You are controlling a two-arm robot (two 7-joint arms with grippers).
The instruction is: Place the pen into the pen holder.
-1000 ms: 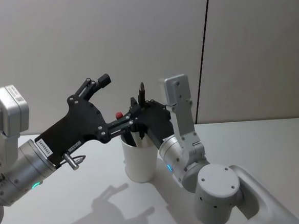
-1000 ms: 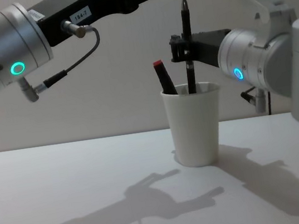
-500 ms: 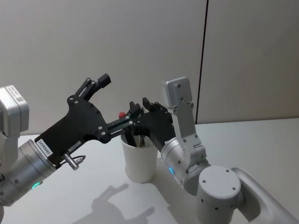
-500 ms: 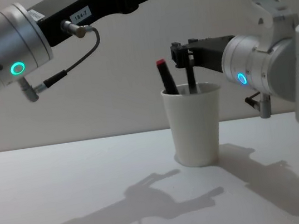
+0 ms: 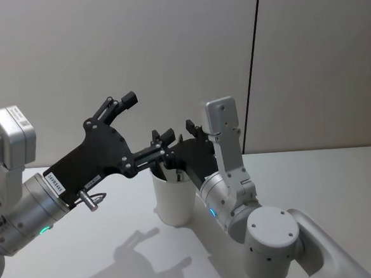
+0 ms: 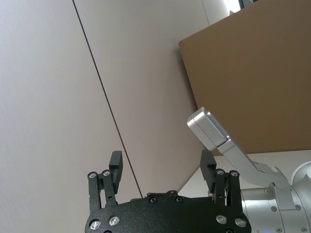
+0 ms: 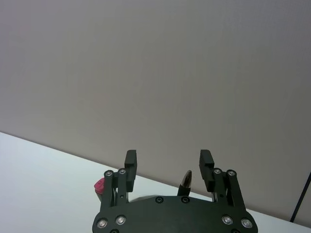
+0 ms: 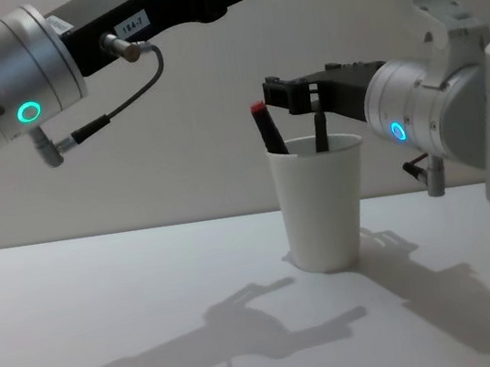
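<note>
Release step, pen already in the cup. I read the black pen (image 8: 320, 132) as standing inside the pen holder (image 8: 321, 204), its upper end poking above the rolled rim beside a red-capped marker (image 8: 266, 129) that leans toward ten o'clock in the chest view. The pen holder stands upright on the white table (image 8: 110, 333), near the centre of the chest view.

The right gripper (image 8: 292, 95) hovers just above the rim, reaching in level from three o'clock; its fingers are spread apart and clamp nothing. In the right wrist view the pen's dark tip (image 7: 185, 181) shows between the two open fingers (image 7: 130, 162), touching neither as far as I can tell.

I judge the placing done in substance. The next move I would command is a straight lift and retreat of the right arm, keeping the fingers wide so they do not catch the pen tip or the marker cap and tip the light cup.

The left gripper (image 5: 120, 104) is held high at about ten o'clock from the cup in the head view, fingers parted, holding nothing, idle.
</note>
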